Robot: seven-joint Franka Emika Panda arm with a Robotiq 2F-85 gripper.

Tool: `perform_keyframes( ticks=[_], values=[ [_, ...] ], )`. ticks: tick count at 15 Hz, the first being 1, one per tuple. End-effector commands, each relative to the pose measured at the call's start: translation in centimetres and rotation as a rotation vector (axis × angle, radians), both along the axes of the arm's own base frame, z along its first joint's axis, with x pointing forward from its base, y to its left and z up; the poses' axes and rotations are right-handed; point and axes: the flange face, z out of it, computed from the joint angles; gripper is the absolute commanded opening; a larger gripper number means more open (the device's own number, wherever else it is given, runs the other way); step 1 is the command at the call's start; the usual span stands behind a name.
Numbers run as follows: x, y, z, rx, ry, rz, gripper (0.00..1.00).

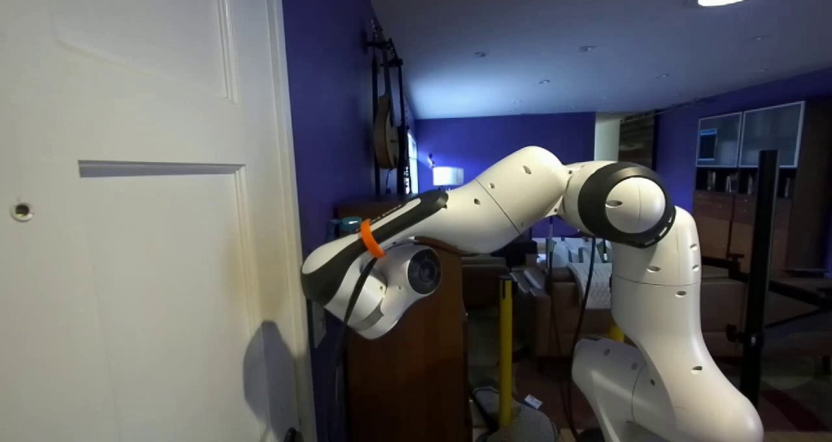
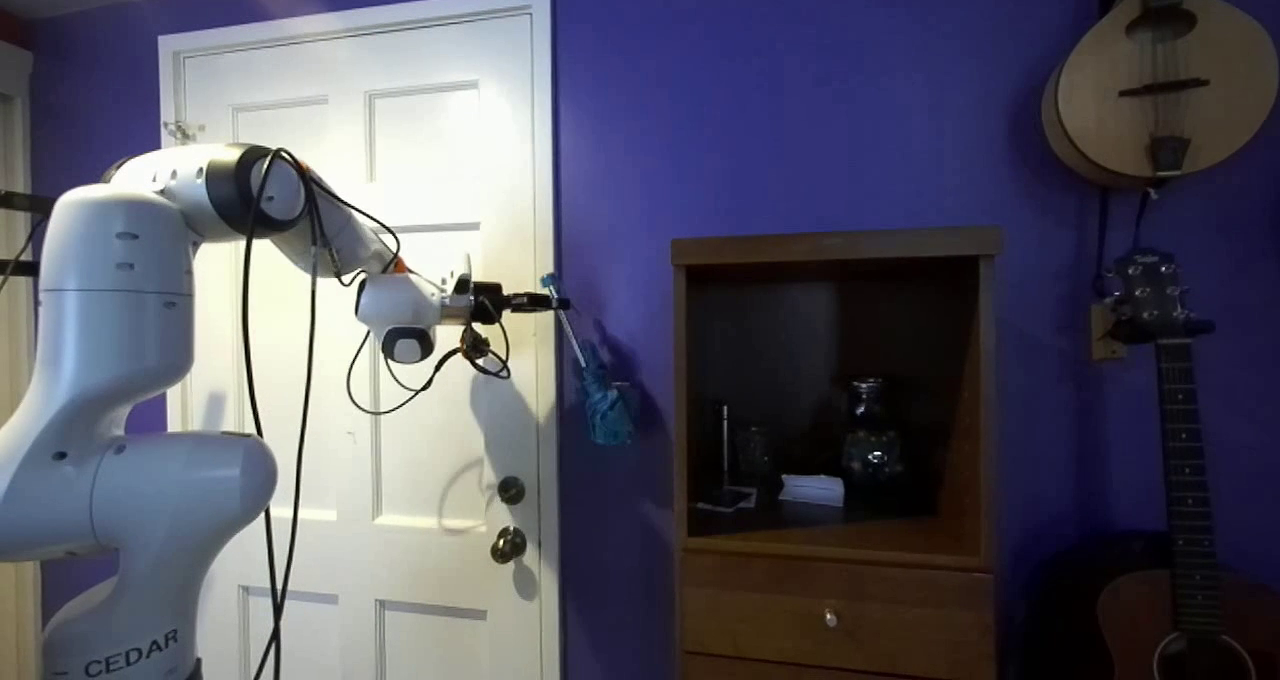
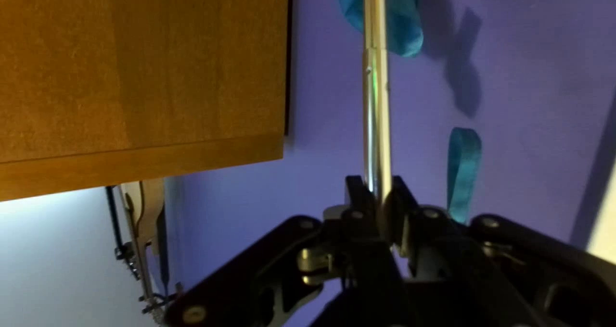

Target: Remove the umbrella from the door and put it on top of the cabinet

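Observation:
My gripper (image 2: pixel 562 303) is shut on the thin metal shaft of the umbrella (image 2: pixel 606 405), close below its teal handle. The umbrella's folded teal canopy hangs low and tilted in front of the purple wall, between the white door (image 2: pixel 345 480) and the brown wooden cabinet (image 2: pixel 836 247). In the wrist view the gripper (image 3: pixel 377 185) pinches the shiny umbrella shaft (image 3: pixel 376 101), and a teal strap (image 3: pixel 464 173) dangles beside the fingers. The cabinet's side (image 3: pixel 202 77) fills the upper left there. The arm hides the gripper in an exterior view, where the cabinet (image 1: pixel 406 377) stands behind the wrist.
Jars (image 2: pixel 872 450) and papers sit inside the cabinet's open shelf. A mandolin-like instrument (image 2: pixel 1150 90) and a guitar (image 2: pixel 1190 480) are to the cabinet's right. Black cables (image 2: pixel 265 410) droop from the arm. A yellow post (image 1: pixel 506 351) stands near the cabinet.

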Motion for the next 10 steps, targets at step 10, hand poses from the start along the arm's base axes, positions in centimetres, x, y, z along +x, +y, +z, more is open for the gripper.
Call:
perform_keyframes(
  ticks=[10],
  values=[
    [0.5,-3.1,6.9,0.002,-0.169,-0.049,0.04]
  ],
)
